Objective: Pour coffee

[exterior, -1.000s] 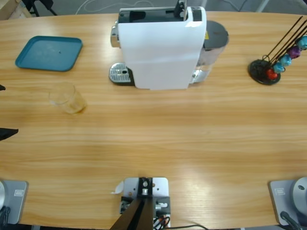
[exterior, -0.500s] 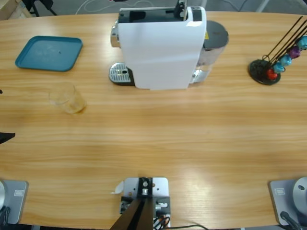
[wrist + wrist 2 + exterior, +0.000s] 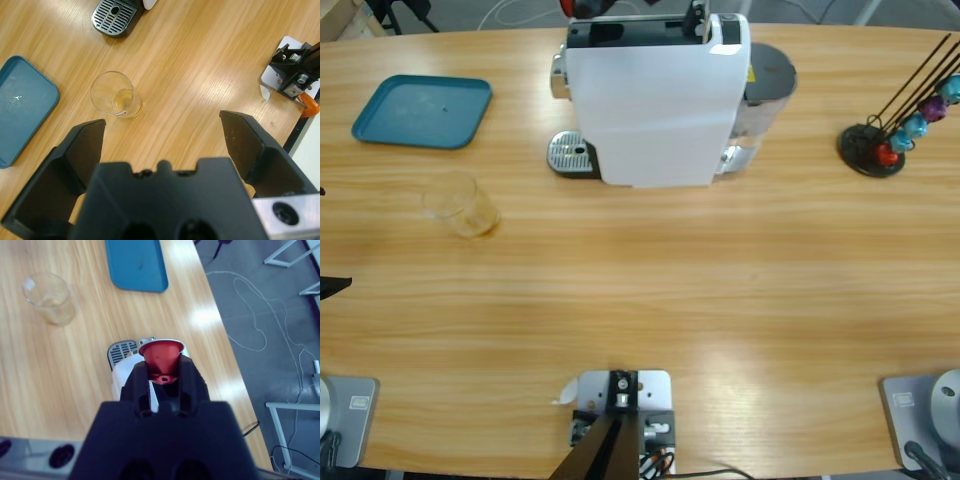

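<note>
Two grippers: my right gripper (image 3: pixel 162 371) pinches a red capsule (image 3: pixel 161 358) above the coffee machine (image 3: pixel 655 95); left gripper (image 3: pixel 162 137) gapes empty. Glass (image 3: pixel 115 95) lower-left holds barely any coffee (image 3: pixel 121 100), brewing's undone.

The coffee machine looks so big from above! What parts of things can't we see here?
- Coffee machine front: high view, hidden under its own white top.
- Right gripper: high view, cut off by the top edge; only its black fingertips and the red capsule it holds peek in.
- Capsule rack: high view, cut by the right edge.
</note>
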